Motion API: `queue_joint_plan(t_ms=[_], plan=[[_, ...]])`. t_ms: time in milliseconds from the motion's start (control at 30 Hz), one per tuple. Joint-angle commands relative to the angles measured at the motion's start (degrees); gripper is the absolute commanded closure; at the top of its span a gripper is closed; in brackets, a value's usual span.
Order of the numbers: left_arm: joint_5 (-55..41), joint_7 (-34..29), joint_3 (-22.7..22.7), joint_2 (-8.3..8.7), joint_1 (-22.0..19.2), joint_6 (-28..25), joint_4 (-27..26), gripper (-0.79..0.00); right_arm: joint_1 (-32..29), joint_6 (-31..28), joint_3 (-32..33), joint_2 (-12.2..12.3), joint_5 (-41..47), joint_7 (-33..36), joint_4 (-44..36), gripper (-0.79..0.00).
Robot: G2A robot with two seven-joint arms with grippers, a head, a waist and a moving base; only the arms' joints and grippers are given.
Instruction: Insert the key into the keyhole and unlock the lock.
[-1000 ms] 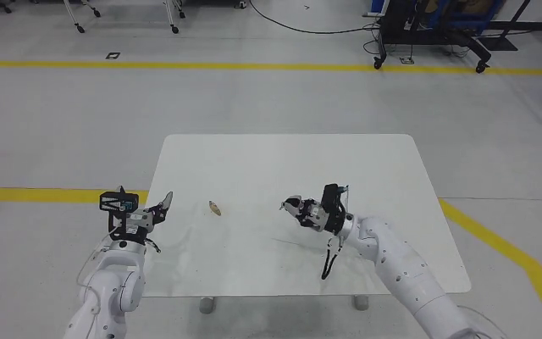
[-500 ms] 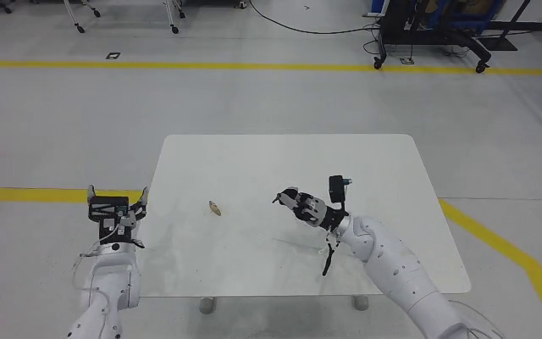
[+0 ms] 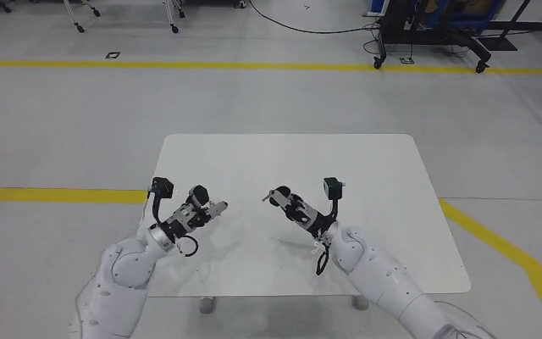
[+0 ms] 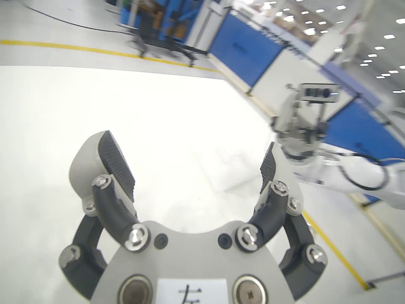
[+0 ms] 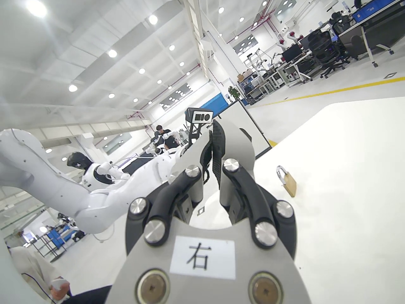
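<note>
A small brass padlock (image 5: 287, 181) with a silver shackle lies flat on the white table (image 3: 373, 169). In the top view my left gripper (image 3: 217, 207) hangs over the spot where the padlock lies and hides it. Its wrist view shows my left gripper (image 4: 193, 162) open, with nothing between the ribbed pads (image 4: 117, 159). My right gripper (image 3: 271, 196) is near the table's middle, pointing at the left gripper. My right gripper (image 5: 212, 147) is shut, pads pressed together. No key can be made out between them.
The right arm's wrist camera (image 4: 318, 91) shows beyond the left fingers. The left arm's wrist camera (image 5: 198, 117) sits just behind the right fingers. Around both grippers the tabletop (image 4: 95, 96) is bare, and yellow floor lines (image 3: 271, 66) run past the table.
My left arm swung in from the table's left edge to over the padlock, which is now covered in the top view. My right gripper edged left, toward it.
</note>
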Motion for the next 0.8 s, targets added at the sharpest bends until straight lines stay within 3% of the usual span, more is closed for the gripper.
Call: queue_joint_plan(t_ms=[0,133,300,333,400,533,767], plan=[[-9.1,-4.2,1.7,0.11,-2.5,-4.9,2.3,-0.785,0.1,0.0,-0.3,0.2,3.1,1.0,-0.2,0.000],[-22.8,-10.8,6.3,0.18,-5.9,-9.1,6.2,-0.785,0.0,0.0,-0.9,0.8,8.3,4.1,-1.9,0.000],[-38.3,-22.6,11.4,0.36,-11.3,-7.3,11.8,-0.785,0.7,0.0,-1.7,1.0,12.0,8.0,-2.3,0.000],[-40.2,-23.8,12.0,0.31,-12.0,-7.6,12.8,-0.742,0.9,0.0,-1.9,0.9,12.6,8.7,-2.1,0.000],[-42.4,-25.5,13.2,0.21,-13.3,-8.4,14.5,-0.563,1.4,0.0,-2.5,0.6,13.9,9.9,-1.4,0.000],[-40.1,-25.0,15.2,0.24,-14.9,-8.9,14.9,-0.388,2.6,0.0,-4.0,-0.1,16.1,12.4,0.2,0.000],[-35.6,-23.1,16.7,0.71,-15.5,-10.8,14.4,-0.342,4.4,0.0,-5.4,-1.6,18.6,15.4,2.7,0.000]])
